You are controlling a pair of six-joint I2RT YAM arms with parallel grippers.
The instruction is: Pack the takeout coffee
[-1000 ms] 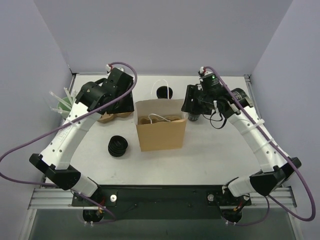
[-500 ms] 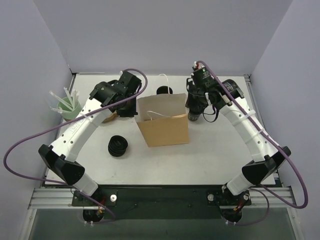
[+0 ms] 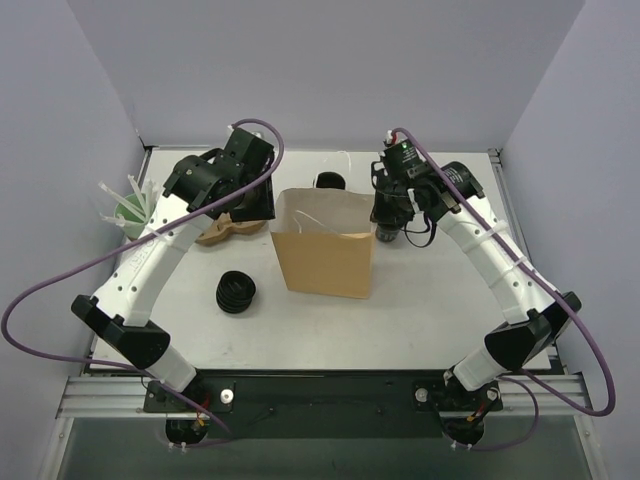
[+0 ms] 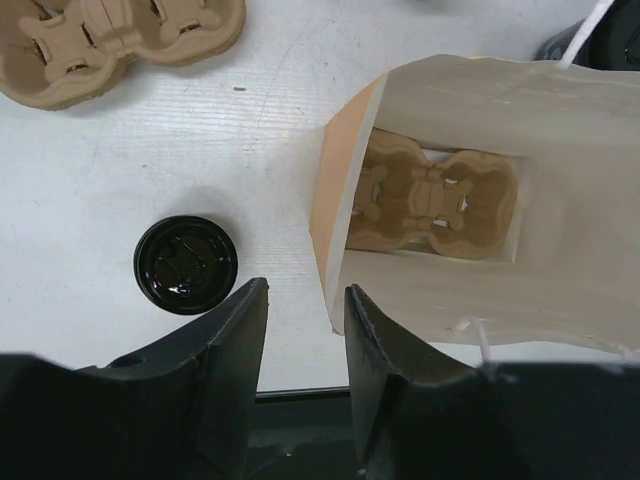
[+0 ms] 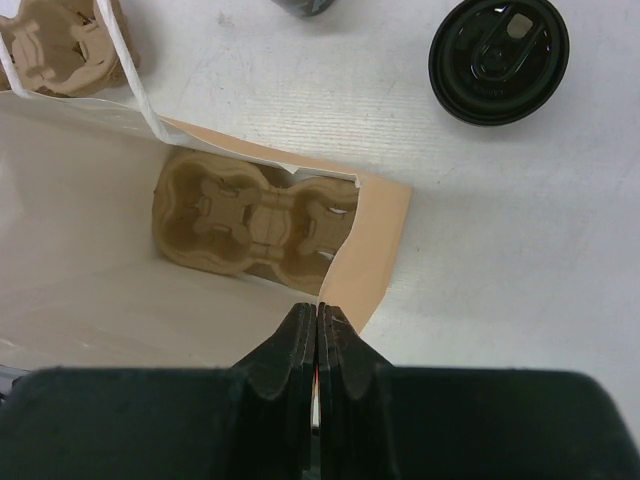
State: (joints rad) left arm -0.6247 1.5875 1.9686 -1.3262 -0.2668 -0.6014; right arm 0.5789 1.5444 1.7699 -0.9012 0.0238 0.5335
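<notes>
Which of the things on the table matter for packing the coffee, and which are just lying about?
For the job: takeout coffee; paper bag, pinched by the right claw; cup carrier inside it.
Lying about: spare carrier; ribbed black stack; green cup of straws; black item behind the bag.

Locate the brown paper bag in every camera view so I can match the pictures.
Top external: the brown paper bag stands at the table's centre, between the two arms.
Left wrist: the bag fills the right half, seen down its open mouth.
Right wrist: the bag fills the left half, mouth open.
Shared landmark: the loose pulp cup carrier on the table beside the bag.
</notes>
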